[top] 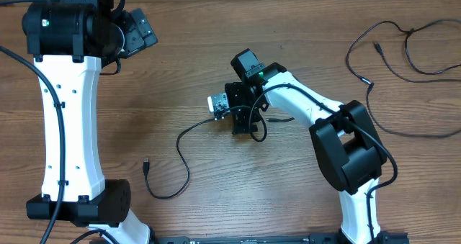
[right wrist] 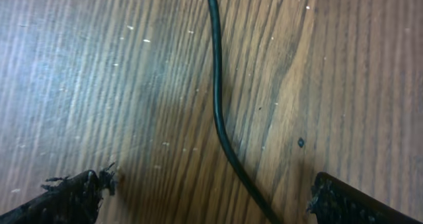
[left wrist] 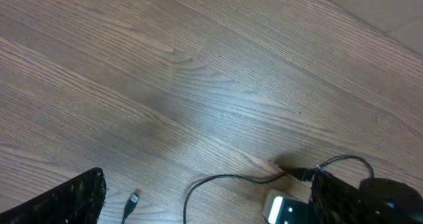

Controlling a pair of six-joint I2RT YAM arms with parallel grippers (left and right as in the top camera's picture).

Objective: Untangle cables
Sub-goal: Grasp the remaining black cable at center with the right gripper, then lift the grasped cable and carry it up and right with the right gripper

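right gripper (right wrist: 210, 184): jaws wide apart and holding nothing. it is low over the table (top: 238, 201) in the middle of the overhead view.
black cable (right wrist: 216, 98): it lies flat on the wood between the two open fingers. in the right wrist view it runs from the top centre down toward the lower right.
its free end: the cable curls to the lower left of the overhead view and ends in a small plug (top: 146, 165), which touches nothing else.
other cables (top: 410, 32): loose strands at the upper right of the overhead view, well apart from this one and crossing each other there.
left gripper (top: 137, 29): at the upper left, fingers spread and empty, far from any cable.
risk, missed grip: the cable slants toward the right finger (it is not centred), so closing jaws may push it sideways and not pinch it.
risk, scraping: the fingertips look almost on the wood. going lower could press them on the table, because the cord is thin and flat.
risk, drag: a fast lift would whip the loop and the plug across the table, maybe toward the arm's own wires, which hang just beside the gripper.
risk, new tangle: if this cable is carried to the upper right it may fall over the other strands.
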